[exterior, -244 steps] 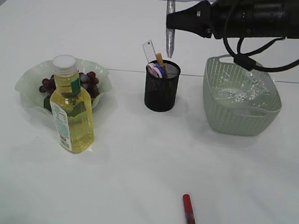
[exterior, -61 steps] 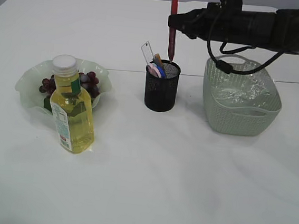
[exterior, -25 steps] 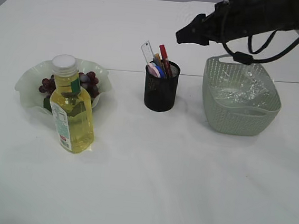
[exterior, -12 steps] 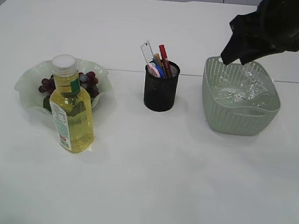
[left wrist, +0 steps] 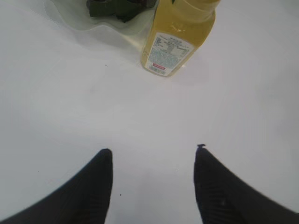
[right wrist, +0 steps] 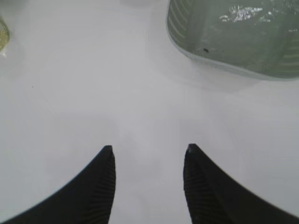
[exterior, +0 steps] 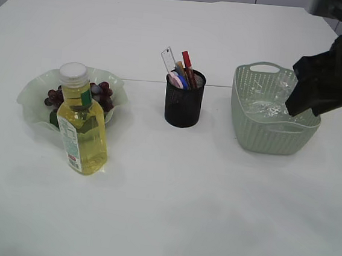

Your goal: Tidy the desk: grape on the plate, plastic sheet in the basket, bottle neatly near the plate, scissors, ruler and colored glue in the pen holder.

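Slanted exterior view over the table [exterior: 169, 212]; both wrist views slanting down, bottle [left wrist: 180, 35] shared.

Prob. lab / robot test bench staged as desk. Plain white tabletop [exterior: 163, 212], seam across middle, bare pale wall panels behind. Props: black mesh pen holder [exterior: 184, 102] w/ stationery, pale green perforated plastic basket [exterior: 261, 133], wavy-rimmed translucent green plate [exterior: 35, 94], yellow-liquid plastic bottle w/ white cap [exterior: 83, 125]. Black robot arm [exterior: 334, 71] at right edge.
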Tool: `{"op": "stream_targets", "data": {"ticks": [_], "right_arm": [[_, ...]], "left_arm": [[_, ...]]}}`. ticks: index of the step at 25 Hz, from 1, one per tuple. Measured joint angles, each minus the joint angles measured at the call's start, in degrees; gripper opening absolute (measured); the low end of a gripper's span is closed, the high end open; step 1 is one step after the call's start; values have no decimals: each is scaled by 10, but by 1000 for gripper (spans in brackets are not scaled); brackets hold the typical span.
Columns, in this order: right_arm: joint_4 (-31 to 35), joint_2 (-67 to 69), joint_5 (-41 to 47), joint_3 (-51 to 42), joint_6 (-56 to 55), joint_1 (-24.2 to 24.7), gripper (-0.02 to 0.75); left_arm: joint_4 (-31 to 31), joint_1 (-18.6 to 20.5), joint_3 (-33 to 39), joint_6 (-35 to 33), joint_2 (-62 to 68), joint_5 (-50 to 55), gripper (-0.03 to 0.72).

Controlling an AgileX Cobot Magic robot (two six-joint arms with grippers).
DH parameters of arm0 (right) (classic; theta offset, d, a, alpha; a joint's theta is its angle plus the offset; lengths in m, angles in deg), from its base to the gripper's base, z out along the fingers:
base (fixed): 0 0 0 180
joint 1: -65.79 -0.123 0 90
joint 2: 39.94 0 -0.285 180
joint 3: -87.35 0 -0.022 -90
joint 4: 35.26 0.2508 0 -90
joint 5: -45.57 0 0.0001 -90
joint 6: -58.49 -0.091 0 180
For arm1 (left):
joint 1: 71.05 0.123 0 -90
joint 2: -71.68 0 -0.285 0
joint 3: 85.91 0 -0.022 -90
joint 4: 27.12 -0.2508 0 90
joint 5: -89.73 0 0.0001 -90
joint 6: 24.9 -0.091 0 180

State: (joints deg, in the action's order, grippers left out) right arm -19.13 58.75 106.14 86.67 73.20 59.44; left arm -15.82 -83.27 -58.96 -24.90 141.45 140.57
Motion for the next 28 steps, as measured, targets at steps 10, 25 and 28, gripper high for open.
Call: {"op": "stream_targets", "data": {"ticks": [10,25,28], "right_arm": [[-65,-118,-4,-109,-54,0,353],[-70,-302,-6,-199,-62,0,353],[-70,-335,-9,-219,-62,0,353]], "left_arm": [[-91,0,0,68,-18,13,455],[-149,0,0,131,-130,77,455],[-151,0,0,135,-164,105,455]]}}
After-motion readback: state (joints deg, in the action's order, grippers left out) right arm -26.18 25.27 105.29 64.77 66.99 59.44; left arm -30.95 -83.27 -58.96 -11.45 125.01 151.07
